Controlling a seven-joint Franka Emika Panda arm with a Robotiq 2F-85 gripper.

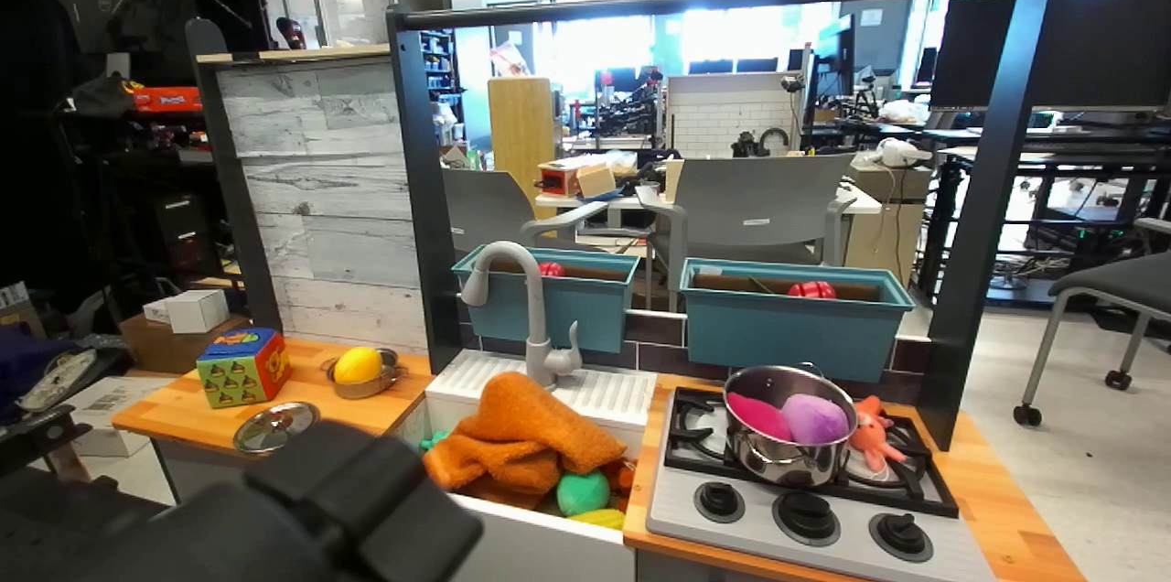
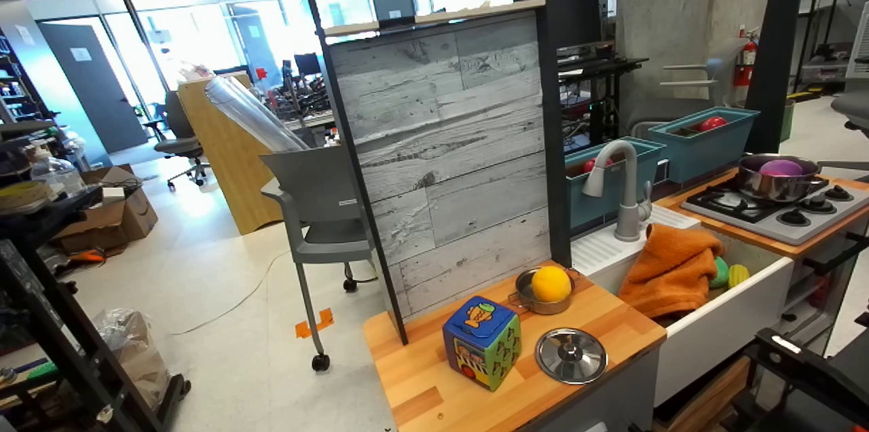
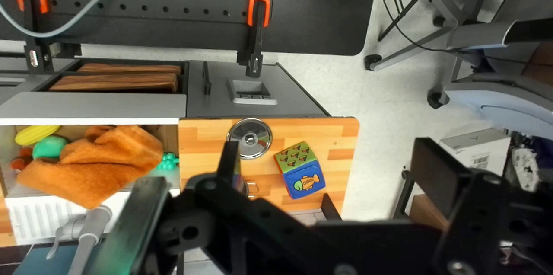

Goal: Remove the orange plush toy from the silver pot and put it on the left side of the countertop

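Note:
A silver pot (image 1: 789,461) stands on the stove with a pink and a purple plush inside; it also shows in an exterior view (image 2: 770,189). An orange-pink plush toy (image 1: 875,440) with limbs lies on the stove beside the pot, not in it. On the left countertop (image 1: 352,417), a small silver pan (image 1: 373,389) holds a yellow-orange round toy (image 1: 358,366), also seen in an exterior view (image 2: 550,284). In the wrist view a finger mostly hides that pan. My gripper (image 3: 326,151) is open and empty, high above the left countertop.
A colourful cube (image 3: 300,171) and a metal lid (image 3: 250,139) lie on the left countertop. The sink holds an orange towel (image 1: 540,436) and several toys. A faucet (image 1: 538,326), teal planters (image 1: 791,326) and a tall dark frame (image 1: 997,179) stand around.

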